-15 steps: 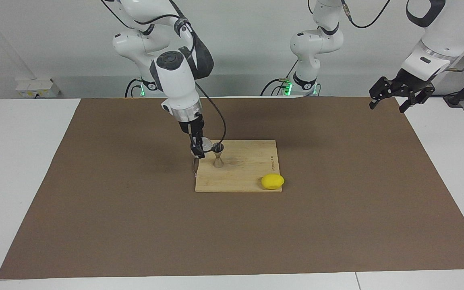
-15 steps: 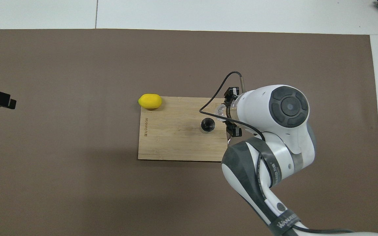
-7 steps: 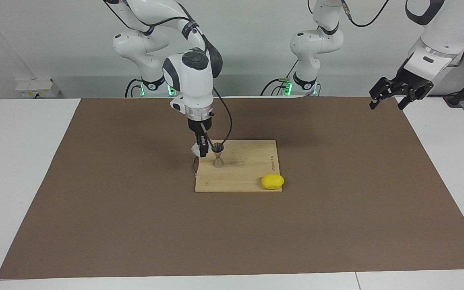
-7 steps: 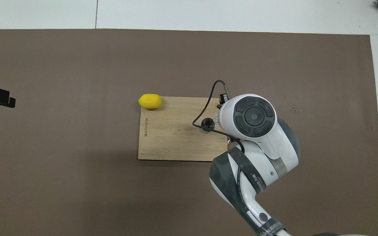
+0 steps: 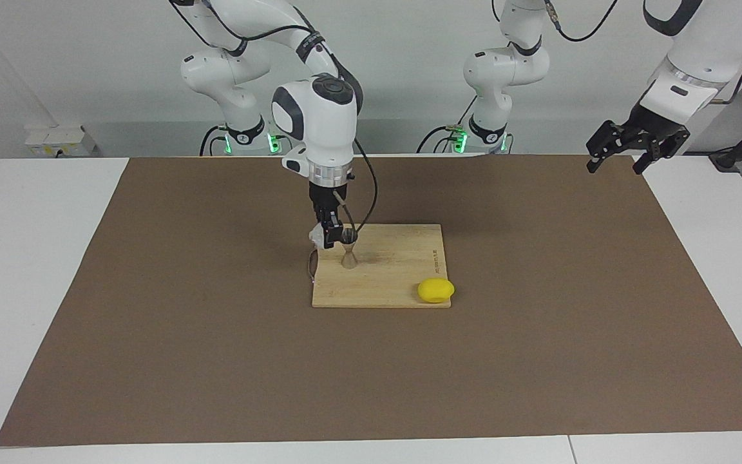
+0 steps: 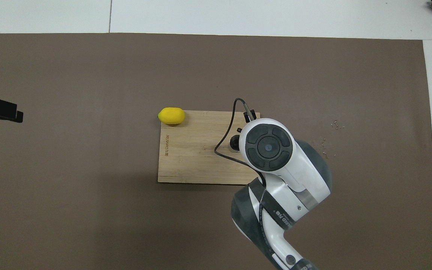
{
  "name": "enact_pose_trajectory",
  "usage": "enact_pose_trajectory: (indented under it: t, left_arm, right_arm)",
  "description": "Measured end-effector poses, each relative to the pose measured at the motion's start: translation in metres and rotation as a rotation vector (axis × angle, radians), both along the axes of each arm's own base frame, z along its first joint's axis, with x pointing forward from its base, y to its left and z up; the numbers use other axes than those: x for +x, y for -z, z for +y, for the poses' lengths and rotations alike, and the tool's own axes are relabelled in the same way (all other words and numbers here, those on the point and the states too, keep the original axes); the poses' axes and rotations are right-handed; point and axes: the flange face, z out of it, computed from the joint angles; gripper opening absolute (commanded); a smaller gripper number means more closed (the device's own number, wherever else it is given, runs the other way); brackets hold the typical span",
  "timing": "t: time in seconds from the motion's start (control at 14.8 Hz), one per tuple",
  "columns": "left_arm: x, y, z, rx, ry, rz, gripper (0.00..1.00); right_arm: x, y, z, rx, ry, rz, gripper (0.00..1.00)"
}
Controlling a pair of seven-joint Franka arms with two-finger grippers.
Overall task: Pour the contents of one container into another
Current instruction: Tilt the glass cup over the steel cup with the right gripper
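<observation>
Gripping glass tumbler [image 5: 316,236], right gripper [image 5: 328,236] hangs just beside jigger [image 5: 349,250] rim on board [image 5: 397,277]; left gripper [image 5: 625,148] waits, fingers spread.

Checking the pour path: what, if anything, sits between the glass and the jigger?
Nothing visible. The right gripper holds the glass right beside the jigger rim on the board; the lemon lies at the board's corner, away from both.

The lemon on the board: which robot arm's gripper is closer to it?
The right. The right gripper holds the glass tumbler tipped at the metal jigger on the same cutting board as the lemon. The left gripper waits over the table's edge at its own end.
</observation>
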Motion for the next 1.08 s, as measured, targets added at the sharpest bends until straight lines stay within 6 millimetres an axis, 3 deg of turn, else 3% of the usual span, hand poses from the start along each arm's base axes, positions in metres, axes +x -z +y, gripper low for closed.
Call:
enact_pose_trajectory:
  t: [0.61, 1.08]
  left_arm:
    - [0.0, 0.0, 0.006, 0.005, -0.013, -0.001, 1.0]
    - [0.0, -0.001, 0.016, 0.006, -0.03, -0.003, 1.0]
  right_arm:
    - [-0.006, -0.003, 0.004, -0.038, -0.021, -0.001, 0.0]
    - [-0.003, -0.008, 0.002, 0.07, 0.059, 0.051, 0.0]
